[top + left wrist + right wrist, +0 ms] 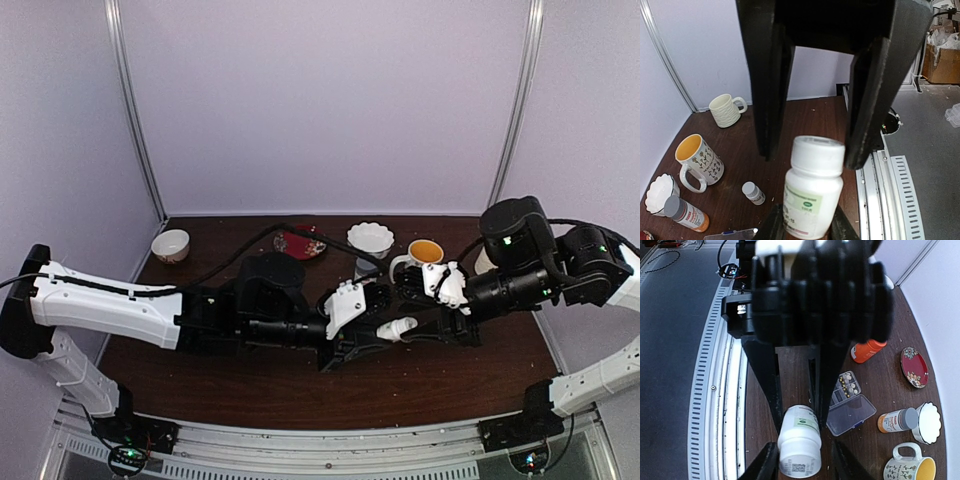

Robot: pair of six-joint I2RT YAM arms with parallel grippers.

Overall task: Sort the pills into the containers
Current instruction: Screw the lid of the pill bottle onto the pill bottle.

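Jaws first: left gripper [806, 225] is clamped on the body of a white plastic bottle [812, 197] with a white screw cap. It holds the bottle in the air over the middle of the table, cap pointed at the other arm. The right gripper [802, 462] has its jaws either side of the cap with a gap showing, so no grip yet. Reads as a two-arm uncapping: one braces, one twists. Contents not visible.

Below them a clear plastic rectangular pill box [847, 405] lies lid-open on the dark wooden table [250, 390], about midway between the near and far edges. A few pale pills [849, 384] sit in its cells.

- **Beside the box:** an orange-red cylindrical bottle [867, 349], partly hidden by the arm, a grey-capped bottle with orange label [897, 420] standing upright, and a small white vial [753, 193] standing.
- **Far edge:** a red patterned plate [300, 243], a white scalloped bowl [370, 238] and a yellow-lined printed mug [420, 255].
- **Far-right corner:** a cream ribbed mug [727, 110].

Nothing blocks the cap. The risk is spill or slip if the twist outruns the left grip.
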